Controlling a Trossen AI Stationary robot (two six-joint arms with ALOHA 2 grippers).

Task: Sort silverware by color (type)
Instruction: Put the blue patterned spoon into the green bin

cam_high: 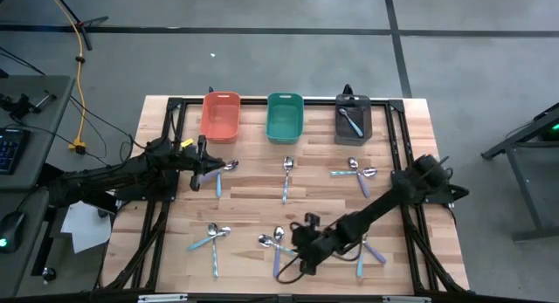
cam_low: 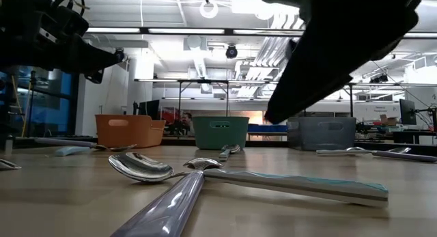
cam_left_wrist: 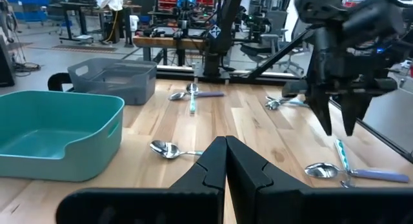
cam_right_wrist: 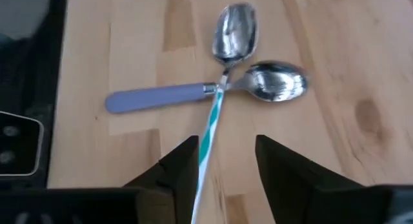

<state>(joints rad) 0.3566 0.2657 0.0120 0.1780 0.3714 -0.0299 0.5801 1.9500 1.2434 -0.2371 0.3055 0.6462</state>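
Small spoons lie in crossed pairs on the wooden table (cam_high: 262, 194). My right gripper (cam_right_wrist: 226, 166) is open and hovers above one pair near the front edge: a teal-striped spoon (cam_right_wrist: 210, 130) lying across a purple-handled spoon (cam_right_wrist: 158, 97). Its fingers stand on either side of the teal handle without touching it. The pair also shows in the low view (cam_low: 184, 172). My left gripper (cam_left_wrist: 226, 161) is shut and empty at the far left (cam_high: 203, 157), beside another pair (cam_high: 218, 172). One blue-handled spoon (cam_high: 351, 121) lies in the dark grey bin.
The orange bin (cam_high: 220, 115), teal bin (cam_high: 285, 116) and dark grey bin (cam_high: 353, 116) stand in a row at the far edge. More spoons lie at the middle (cam_high: 286, 176), the right (cam_high: 358, 172), the front left (cam_high: 212, 237) and the front right (cam_high: 367, 251).
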